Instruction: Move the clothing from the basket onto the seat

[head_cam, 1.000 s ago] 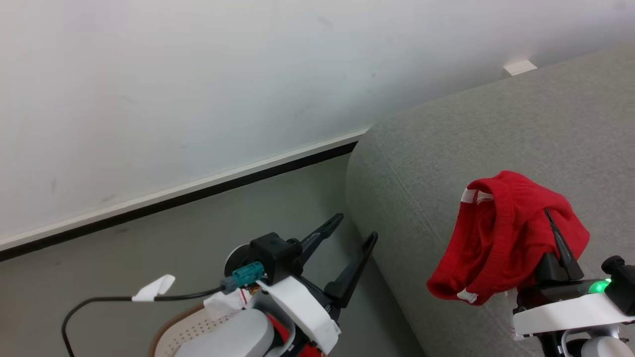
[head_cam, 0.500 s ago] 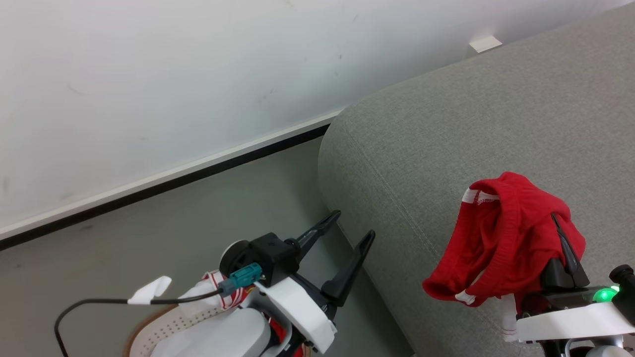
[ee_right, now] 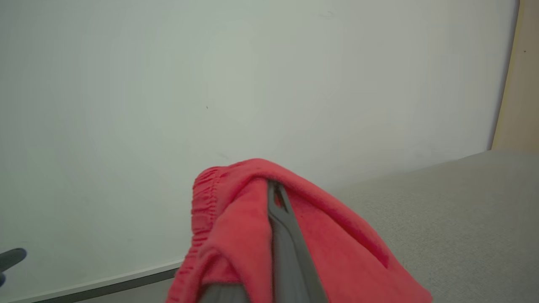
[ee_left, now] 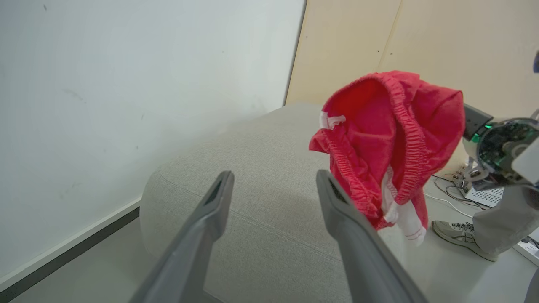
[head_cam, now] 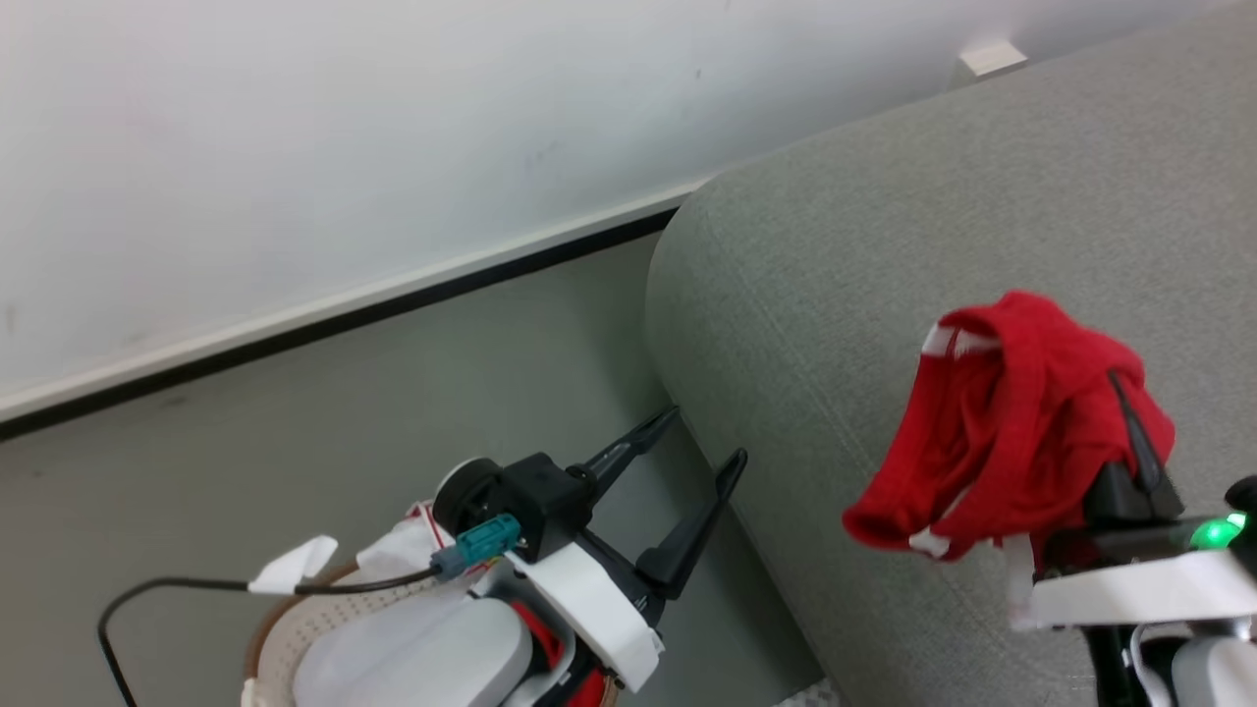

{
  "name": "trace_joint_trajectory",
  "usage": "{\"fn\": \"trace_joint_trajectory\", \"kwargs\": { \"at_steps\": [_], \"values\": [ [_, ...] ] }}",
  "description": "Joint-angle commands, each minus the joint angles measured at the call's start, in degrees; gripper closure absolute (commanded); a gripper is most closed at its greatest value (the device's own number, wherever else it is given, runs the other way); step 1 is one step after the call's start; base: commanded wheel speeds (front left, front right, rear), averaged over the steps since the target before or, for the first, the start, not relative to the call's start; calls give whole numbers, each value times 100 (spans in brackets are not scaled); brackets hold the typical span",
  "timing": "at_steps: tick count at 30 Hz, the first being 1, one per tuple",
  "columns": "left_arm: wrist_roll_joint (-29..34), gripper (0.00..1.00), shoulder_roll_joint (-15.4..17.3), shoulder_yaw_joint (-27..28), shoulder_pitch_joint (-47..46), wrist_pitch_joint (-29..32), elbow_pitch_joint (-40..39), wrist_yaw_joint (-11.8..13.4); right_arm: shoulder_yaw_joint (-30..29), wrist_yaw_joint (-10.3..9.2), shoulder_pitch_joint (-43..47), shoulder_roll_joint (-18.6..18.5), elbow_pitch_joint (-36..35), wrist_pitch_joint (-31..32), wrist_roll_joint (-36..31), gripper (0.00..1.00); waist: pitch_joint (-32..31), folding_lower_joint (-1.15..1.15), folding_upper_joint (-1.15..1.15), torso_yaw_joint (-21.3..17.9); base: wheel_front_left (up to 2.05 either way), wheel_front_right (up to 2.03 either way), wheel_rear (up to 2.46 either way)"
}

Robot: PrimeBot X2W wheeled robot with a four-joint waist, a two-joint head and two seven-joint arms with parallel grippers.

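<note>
Head view, items by size.

1. Seat (head_cam: 884,245): light grey woven upholstery with a rounded left corner close to the wall (head_cam: 295,147). It is the drop-off surface, and no clothing lies on it yet.

2. Floor (head_cam: 344,412): grey, and it carries the basket off the seat's left corner.

3. Red garment (head_cam: 1002,422): elastic-waisted with white trim, bunched and hanging over the seat near its front edge. It is lifted clear so it can be let down onto the cushion. Whether its lowest hem brushes the fabric cannot be told.

4. Basket (head_cam: 319,617): white perforated wall and brown rim, on the floor under the left forearm. A red fold (head_cam: 538,643) of further clothing lies inside, so the task reads as partly done.

5. Right end effector (head_cam: 1117,378): clenched on the red garment, with one finger in plain view on the outside of the cloth. The pinch at the waistband lets the rest hang free.

6. Left end effector (head_cam: 705,435): released and empty, fingers spread beside the seat's left corner, parked above the basket, likely for the next pick.

7. Shoe (ee_left: 452,235): a person's, on the floor beyond the seat.

8. White tag (head_cam: 295,568) on the black cable: no writing legible. No brand or lettering is readable elsewhere.
</note>
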Motion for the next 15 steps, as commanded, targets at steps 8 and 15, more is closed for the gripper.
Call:
{"fn": "trace_joint_trajectory", "kwargs": {
  "at_steps": [8,15],
  "values": [
    [224,0,311,-24,-347,184,-347,-50,-356,-12,-928,-205,-22,214,-114,100,837,0,0,347,0,0,0],
    [378,0,627,5,-611,342,-737,-109,-699,-12,-1770,-410,167,373,-81,100,1547,0,0,571,0,0,0]
  ]
}}
